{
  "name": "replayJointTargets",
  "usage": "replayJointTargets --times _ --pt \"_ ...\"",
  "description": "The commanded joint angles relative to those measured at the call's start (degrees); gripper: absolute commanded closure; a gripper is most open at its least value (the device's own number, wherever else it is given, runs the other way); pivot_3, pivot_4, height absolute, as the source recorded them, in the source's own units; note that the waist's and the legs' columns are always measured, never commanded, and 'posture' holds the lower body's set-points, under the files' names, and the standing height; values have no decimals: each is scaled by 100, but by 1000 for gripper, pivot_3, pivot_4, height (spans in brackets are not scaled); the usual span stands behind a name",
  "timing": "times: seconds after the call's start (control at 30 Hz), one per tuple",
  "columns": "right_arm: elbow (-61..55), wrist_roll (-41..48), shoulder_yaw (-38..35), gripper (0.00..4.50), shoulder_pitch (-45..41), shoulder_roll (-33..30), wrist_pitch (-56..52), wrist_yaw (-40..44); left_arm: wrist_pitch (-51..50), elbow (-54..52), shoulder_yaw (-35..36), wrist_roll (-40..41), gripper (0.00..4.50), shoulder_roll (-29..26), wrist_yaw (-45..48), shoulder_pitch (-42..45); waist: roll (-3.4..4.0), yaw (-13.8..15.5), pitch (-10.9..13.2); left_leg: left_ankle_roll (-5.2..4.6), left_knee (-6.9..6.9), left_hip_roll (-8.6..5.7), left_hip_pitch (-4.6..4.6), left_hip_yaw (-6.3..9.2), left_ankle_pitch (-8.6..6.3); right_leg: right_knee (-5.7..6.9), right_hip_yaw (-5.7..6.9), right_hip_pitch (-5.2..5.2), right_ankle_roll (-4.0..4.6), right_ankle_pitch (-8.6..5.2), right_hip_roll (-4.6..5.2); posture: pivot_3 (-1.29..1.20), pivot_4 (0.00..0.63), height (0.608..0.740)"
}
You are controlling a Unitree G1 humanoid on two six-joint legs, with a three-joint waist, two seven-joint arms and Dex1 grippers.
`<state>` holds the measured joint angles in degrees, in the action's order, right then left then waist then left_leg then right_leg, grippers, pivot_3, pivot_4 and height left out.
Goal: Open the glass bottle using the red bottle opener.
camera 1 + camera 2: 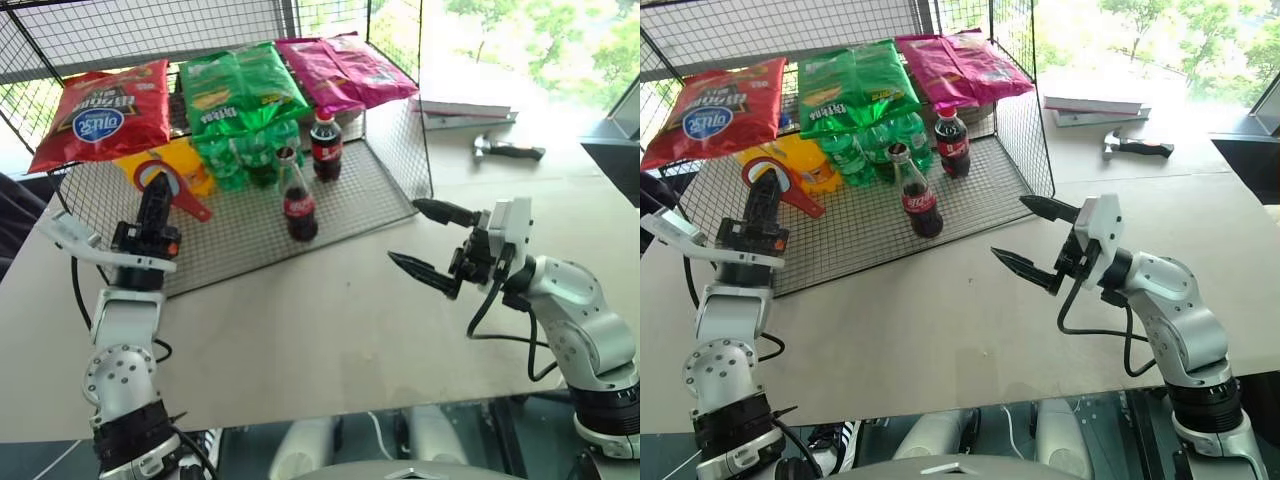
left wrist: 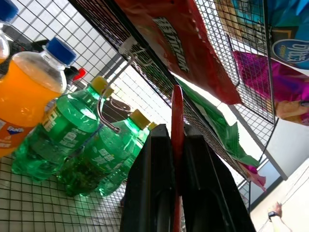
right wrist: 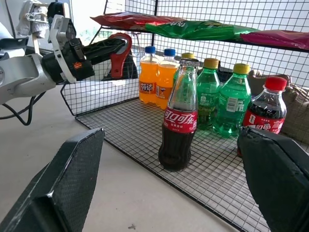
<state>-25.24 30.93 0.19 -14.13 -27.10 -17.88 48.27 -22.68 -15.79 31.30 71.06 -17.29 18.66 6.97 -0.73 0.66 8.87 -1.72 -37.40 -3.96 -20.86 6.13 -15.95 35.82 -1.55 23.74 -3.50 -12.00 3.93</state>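
Opener gripped, bottle standing untouched on the wire rack

The left gripper point(image 1: 156, 192) has its jaws pinching the red bottle opener point(image 1: 172, 183); the right gripper point(image 1: 428, 243) hangs with jaws spread wide, near the upright glass bottle point(image 1: 297, 197) on the wire rack point(image 1: 240, 245)

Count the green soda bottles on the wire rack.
3 visible: green soda bottles and stand in a cluster behind the glass bottle, between the orange soda bottles and the red-capped cola bottle. More may be hidden.
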Motion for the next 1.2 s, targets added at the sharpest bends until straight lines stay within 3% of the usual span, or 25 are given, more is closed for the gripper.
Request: replayJointTargets --times 0.03,0.2,0.57,0.73,0.93,1.2 --pt "-147 64 -67 0 -21 -61 49 -1 -187 -481 -122 302 4392 -15 214 -169 0 0 0 0 0 0 0 0 0 0 0 0 0 0 0 0 150 740" --pt "-168 157 19 0 -61 -84 -324 -137 -501 -756 -347 696 4392 -31 368 -385 0 0 0 0 0 1 1 -1 0 1 -1 -1 1 0 -1 0 150 740" --pt "-194 1408 480 0 -1005 -228 -3232 -742 -1191 -1069 -1369 1399 4392 40 582 -221 1 -3 1 0 0 1 1 -1 0 0 -2 0 2 -1 -1 0 150 740" --pt "228 2429 471 0 -1575 180 -4410 -776 -1375 -796 -1789 1351 4392 154 764 87 0 1 1 -1 0 1 -2 -1 0 -2 -1 0 3 -1 -2 0 150 740" --pt "494 3140 240 0 -2066 796 -4973 -1283 -1410 -631 -1926 1227 4392 234 907 239 1 -20 1 -1 2 1 -3 -1 0 -4 -2 2 3 -1 -3 0 150 740" --pt "532 3630 147 0 -2338 1029 -5238 -1643 -1458 -521 -1947 1050 4392 168 1149 125 2 -19 1 -1 3 -1 -6 0 0 -5 -1 5 3 -1 -1 0 150 740"
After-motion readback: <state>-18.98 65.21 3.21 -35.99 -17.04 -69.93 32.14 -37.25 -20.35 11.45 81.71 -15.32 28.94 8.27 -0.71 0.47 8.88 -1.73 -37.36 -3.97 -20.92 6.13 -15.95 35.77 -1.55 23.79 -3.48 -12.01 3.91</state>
